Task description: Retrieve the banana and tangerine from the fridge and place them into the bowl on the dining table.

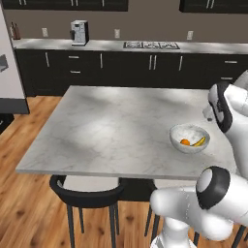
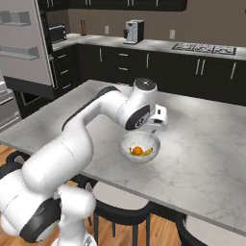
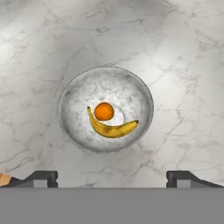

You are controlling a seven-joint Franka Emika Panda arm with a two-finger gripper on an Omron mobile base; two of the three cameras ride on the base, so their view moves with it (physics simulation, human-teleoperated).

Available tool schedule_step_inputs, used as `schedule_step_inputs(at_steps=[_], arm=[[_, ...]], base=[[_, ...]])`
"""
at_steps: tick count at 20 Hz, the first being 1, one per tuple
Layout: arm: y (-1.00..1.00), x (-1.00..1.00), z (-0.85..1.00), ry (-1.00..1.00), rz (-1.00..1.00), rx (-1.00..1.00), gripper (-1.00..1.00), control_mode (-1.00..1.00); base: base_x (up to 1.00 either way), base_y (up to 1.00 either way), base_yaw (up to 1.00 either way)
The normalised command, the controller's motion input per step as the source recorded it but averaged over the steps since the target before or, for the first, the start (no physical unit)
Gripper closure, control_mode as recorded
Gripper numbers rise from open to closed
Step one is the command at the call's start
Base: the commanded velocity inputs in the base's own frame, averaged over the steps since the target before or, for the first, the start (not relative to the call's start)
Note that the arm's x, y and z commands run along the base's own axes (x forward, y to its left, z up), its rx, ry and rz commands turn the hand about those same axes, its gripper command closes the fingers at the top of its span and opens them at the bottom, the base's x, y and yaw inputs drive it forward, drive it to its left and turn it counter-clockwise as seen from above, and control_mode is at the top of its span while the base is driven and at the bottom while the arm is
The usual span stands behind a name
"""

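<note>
A white marbled bowl [image 3: 106,109] sits on the marble dining table [image 1: 106,131], near the edge closest to the robot. Inside it lie a small yellow banana [image 3: 112,127] and a round orange tangerine [image 3: 104,111], the fruit nestled in the banana's curve and touching it. The robot's gripper [image 3: 112,178] hangs directly above the bowl, its two dark fingertips [image 3: 42,177] spread wide apart and holding nothing. Dark round-backed chairs [image 1: 87,191] are tucked under the table's near edge. Dark cabinets [image 1: 126,65] and a coffee machine [image 1: 79,32] line the far wall.
</note>
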Motion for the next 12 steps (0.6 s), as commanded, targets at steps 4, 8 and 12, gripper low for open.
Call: schedule_step_inputs(at_steps=[4, 8, 12], arm=[[0.54, -1.0, 0.4, -0.38, 0.0, -0.21, -1.0, -1.0], [0.88, -0.46, 0.23, -0.23, -0.04, -0.33, -1.0, -1.0], [0.7, -0.13, 0.32, -0.05, -0.02, -0.26, -1.0, -1.0]], base=[[0.0, 0.0, 0.0], [0.0, 0.0, 0.0], [0.0, 0.0, 0.0]])
